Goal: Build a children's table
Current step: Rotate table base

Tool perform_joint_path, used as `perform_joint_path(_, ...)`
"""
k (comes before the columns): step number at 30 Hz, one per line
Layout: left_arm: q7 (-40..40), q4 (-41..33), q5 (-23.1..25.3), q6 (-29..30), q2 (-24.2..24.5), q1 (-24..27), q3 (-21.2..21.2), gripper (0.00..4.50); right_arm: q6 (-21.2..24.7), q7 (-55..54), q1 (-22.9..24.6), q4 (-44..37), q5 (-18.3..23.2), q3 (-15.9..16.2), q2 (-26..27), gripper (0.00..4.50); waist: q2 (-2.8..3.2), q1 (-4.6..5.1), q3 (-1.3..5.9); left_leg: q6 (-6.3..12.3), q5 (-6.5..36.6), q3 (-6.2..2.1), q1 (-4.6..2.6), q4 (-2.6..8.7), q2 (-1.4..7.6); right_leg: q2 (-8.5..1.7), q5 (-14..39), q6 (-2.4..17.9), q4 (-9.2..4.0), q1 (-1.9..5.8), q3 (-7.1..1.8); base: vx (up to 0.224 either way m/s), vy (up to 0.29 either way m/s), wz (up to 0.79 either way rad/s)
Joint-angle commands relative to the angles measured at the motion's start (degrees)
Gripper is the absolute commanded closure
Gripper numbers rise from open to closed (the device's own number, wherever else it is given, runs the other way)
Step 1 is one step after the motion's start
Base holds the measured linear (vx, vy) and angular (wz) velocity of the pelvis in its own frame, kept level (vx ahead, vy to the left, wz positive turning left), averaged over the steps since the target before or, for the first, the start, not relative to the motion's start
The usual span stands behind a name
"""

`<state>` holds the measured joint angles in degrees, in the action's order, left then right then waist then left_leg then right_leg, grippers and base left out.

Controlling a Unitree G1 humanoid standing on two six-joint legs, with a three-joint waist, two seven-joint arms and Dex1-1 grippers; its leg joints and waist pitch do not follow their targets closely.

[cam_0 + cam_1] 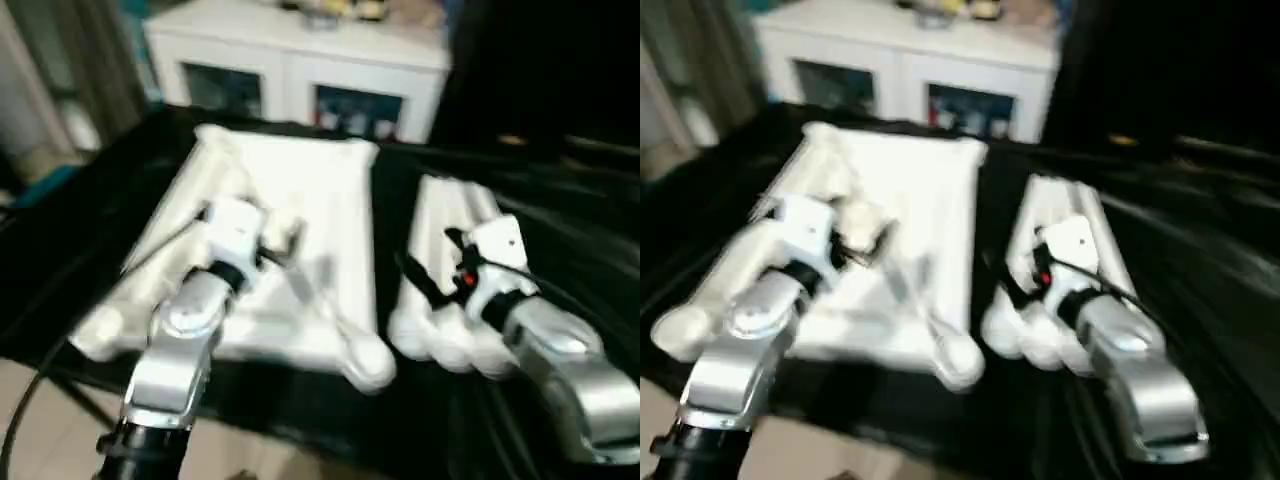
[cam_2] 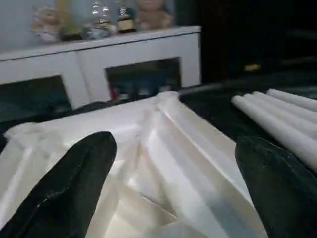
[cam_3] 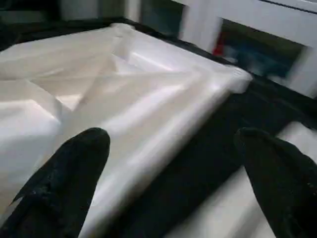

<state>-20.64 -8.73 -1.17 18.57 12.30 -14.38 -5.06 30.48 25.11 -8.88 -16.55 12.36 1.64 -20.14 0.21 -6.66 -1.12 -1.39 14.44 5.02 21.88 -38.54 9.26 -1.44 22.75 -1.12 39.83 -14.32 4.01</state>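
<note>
The white top (image 1: pixel 300 230) lies upside down on a black cloth (image 1: pixel 80 240) over the work surface, ribbed underside up, with rounded sockets at its corners. It sits left of centre. A bundle of white legs (image 1: pixel 450 280) lies just to its right, the legs side by side and running from near to far — the blur keeps me from counting them. Another long white piece (image 1: pixel 130 290) rests along the top's left edge; whether it is a leg or part of the top I cannot tell. The left gripper (image 2: pixel 173 198) hangs over the top's near left part, its 2 black fingers (image 2: pixel 64 188) spread wide with nothing between them but the ribs below. The right gripper (image 3: pixel 173 193) hovers above the near end of the legs, its fingers (image 3: pixel 64 183) also spread wide and empty, the top's right edge and the cloth showing between them. Far behind stands a white cabinet (image 1: pixel 290 70) with glass doors — small ornaments (image 2: pixel 99 20) line its top.
</note>
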Motion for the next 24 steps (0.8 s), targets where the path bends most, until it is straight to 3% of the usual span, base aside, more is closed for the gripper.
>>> perform_joint_path(1,-8.0,0.4,-2.7,1.5,3.8,0.1,-1.2,0.04,-0.8,6.2,0.9,-1.6,3.0,-0.7,-3.3,0.0,1.17,3.88,5.98,33.94,-80.4,-13.7,-16.44,0.07,12.36,-4.77,-7.7,-7.2,3.89,-12.41,-2.41,0.118,-0.005,-0.29)
perform_joint_path(2,-9.5,0.4,-3.2,1.9,4.6,0.1,-1.3,0.04,-0.7,7.3,1.1,-1.9,3.5,-0.6,-3.9,0.0,0.88,3.65,5.58,31.85,-91.8,-13.48,-15.23,-1.24,11.53,-6.46,-10.7,-8.7,3.39,-13.97,-4.32,-0.074,0.028,-0.53)
perform_joint_path(3,-13.7,0.7,-3.7,1.9,7.3,-0.3,-2.0,0.04,-0.4,10.0,1.6,-2.6,4.2,0.0,-5.9,0.0,0.06,4.5,4.65,21.26,-94.6,-10.7,-8.78,-0.16,5.23,-6.36,-24.6,-8.2,1.11,-12.14,-5.9,-0.074,0.028,-0.53)
perform_joint_path(4,-16.2,1.0,-3.8,1.6,8.9,-0.6,-2.5,0.04,-0.2,11.5,1.9,-3.1,4.8,0.2,-7.0,0.0,-1.84,2.7,3.76,11.83,-73.1,-5.98,-3.25,-0.34,-3.24,-4.46,-37.5,-3.8,-4.95,-10.22,-5.88,-0.277,0.117,-0.22)
perform_joint_path(5,-18.7,1.5,-3.8,1.2,10.4,-1.0,-3.0,0.04,0.2,13.0,2.2,-3.5,5.5,0.3,-8.0,0.0,-4.52,2.95,3.72,10.15,-53.6,-3.35,-1.45,0.28,-5.37,-4.21,-41.0,-4.5,-6.53,-8.54,-6.12,-0.229,0.111,0.3)
perform_joint_path(6,-23.8,3.2,-4.2,0.6,13.7,-2.4,-4.1,0.04,0.4,16.2,2.9,-4.0,6.5,0.6,-10.4,0.0,-4.03,3.78,2.47,7.6,-16.0,-1.19,0.09,2.96,-4.37,-6.6,-29.1,1.9,-8.18,-6.3,-6.14,-0.229,0.111,0.3)
perform_joint_path(7,-26.0,3.9,-4.4,0.3,14.9,-3.0,-4.7,0.04,0.5,17.1,3.0,-4.1,6.7,0.6,-11.1,0.0,-4.01,4.09,3.14,6.73,-11.9,-1.11,-0.07,3.45,-3.61,-6.78,-24.7,3.7,-7.64,-5.32,-6.18,-0.071,0.018,0.19)
perform_joint_path(8,-29.8,5.1,-4.9,-0.1,17.0,-4.1,-5.8,0.04,0.4,18.6,3.3,-4.2,7.0,0.6,-12.3,0.0,-3.15,4.55,3.38,5.43,-10.1,-1.04,0.15,4.58,-2.71,-6.15,-19.5,5.7,-7.14,-4.79,-5.72,0.0,0.0,0.0)
perform_joint_path(10,-33.9,7.6,-4.0,-1.9,19.8,-6.0,-7.5,0.04,0.0,19.9,3.3,-4.0,6.6,0.5,-13.8,0.0,-1.95,4.96,2.45,3.35,-5.9,-0.56,-0.17,5.67,-1.71,-4.98,-11.8,8.3,-7.7,-5.97,-4.9,-0.03,-0.028,0.0)
perform_joint_path(11,-34.4,8.0,-4.0,-2.1,20.1,-6.3,-7.7,0.04,0.0,20.1,3.3,-4.0,6.7,0.5,-14.0,0.0,-1.87,5.0,2.07,2.91,-2.0,-0.23,-0.45,5.98,-1.52,-4.59,-7.2,8.8,-8.24,-6.4,-4.54,-0.07,-0.052,0.09)
perform_joint_path(12,-36.6,9.5,-3.7,-2.9,21.3,-7.4,-8.4,0.04,0.0,20.8,3.3,-4.0,6.9,0.1,-14.7,0.0,-1.79,5.35,1.43,0.5,11.4,0.59,-0.85,6.85,-0.4,-4.59,5.9,8.9,-9.02,-6.86,-4.36,-0.07,-0.052,0.09)
perform_joint_path(14,-39.9,12.1,-3.0,-4.1,22.7,-9.6,-9.4,0.04,0.1,21.7,3.3,-4.1,7.3,-0.4,-16.0,0.0,-1.64,5.32,1.34,-1.38,15.7,0.98,-1.07,7.21,0.19,-4.7,11.1,8.1,-9.25,-7.23,-4.31,-0.068,-0.034,0.1)
perform_joint_path(15,-42.4,13.7,-2.6,-4.6,23.4,-11.1,-10.3,0.2,0.0,22.5,3.6,-4.4,7.5,-0.6,-17.2,0.0,-1.42,5.29,1.19,-2.41,19.4,1.55,-1.75,7.36,0.51,-4.43,14.6,6.9,-9.84,-8.14,-4.25,-0.065,-0.029,0.11)
perform_joint_path(17,-44.9,15.9,-1.8,-6.0,24.3,-12.9,-11.7,0.31,0.1,23.5,4.3,-4.9,7.9,-1.1,-18.5,0.0,-1.45,5.07,1.36,-2.84,19.7,2.28,-2.11,7.41,0.85,-4.27,13.4,6.7,-9.7,-8.29,-4.38,-0.027,-0.013,0.08)
perform_joint_path(18,-46.9,17.5,-1.5,-6.7,25.2,-14.1,-13.1,0.31,0.3,24.5,4.8,-5.4,8.3,-1.6,-19.4,0.0,-0.94,5.0,1.36,-2.99,18.7,2.59,-1.84,7.56,1.03,-4.39,13.1,6.6,-9.61,-8.05,-4.43,0.0,0.0,0.0)
perform_joint_path(19,-48.1,18.3,-1.2,-6.6,25.7,-14.6,-13.8,0.46,0.4,25.1,5.3,-5.8,8.5,-1.8,-19.9,0.0,-1.12,5.09,1.34,-3.31,18.7,2.78,-1.64,7.64,1.21,-4.42,13.5,6.4,-9.54,-7.96,-4.36,0.0,0.0,0.0)
perform_joint_path(20,-49.3,19.0,-1.2,-6.5,26.0,-15.1,-14.5,0.55,0.5,25.6,5.6,-6.0,8.4,-1.8,-20.5,0.0,-1.22,5.12,1.27,-3.52,18.7,2.87,-1.4,7.71,1.28,-4.43,14.2,6.2,-9.56,-7.84,-4.35,0.0,0.0,0.0)
perform_joint_path(21,-50.9,20.1,-1.1,-6.3,26.4,-15.6,-15.4,0.64,0.6,26.2,6.0,-6.5,8.3,-1.7,-21.3,0.0,-1.09,5.17,1.2,-4.16,18.7,2.74,-1.13,7.8,1.21,-4.69,18.3,4.4,-9.92,-7.72,-4.25,0.0,0.0,0.0)
perform_joint_path(23,-51.6,20.8,-0.9,-6.4,26.5,-15.8,-15.7,0.7,0.6,26.5,6.2,-6.7,8.2,-1.6,-21.5,0.0,-1.2,5.17,1.37,-4.19,18.2,2.76,-1.26,7.62,1.23,-4.74,19.2,4.0,-10.04,-7.93,-4.31,0.0,0.0,0.0)
perform_joint_path(24,-52.6,22.0,-0.2,-6.8,26.5,-16.1,-16.5,0.87,0.6,26.7,6.4,-7.0,8.4,-1.7,-22.0,0.0,-1.04,5.45,1.55,-4.27,16.3,2.68,-0.73,7.75,1.2,-4.75,17.7,4.3,-9.86,-7.6,-4.29,0.0,0.0,0.0)
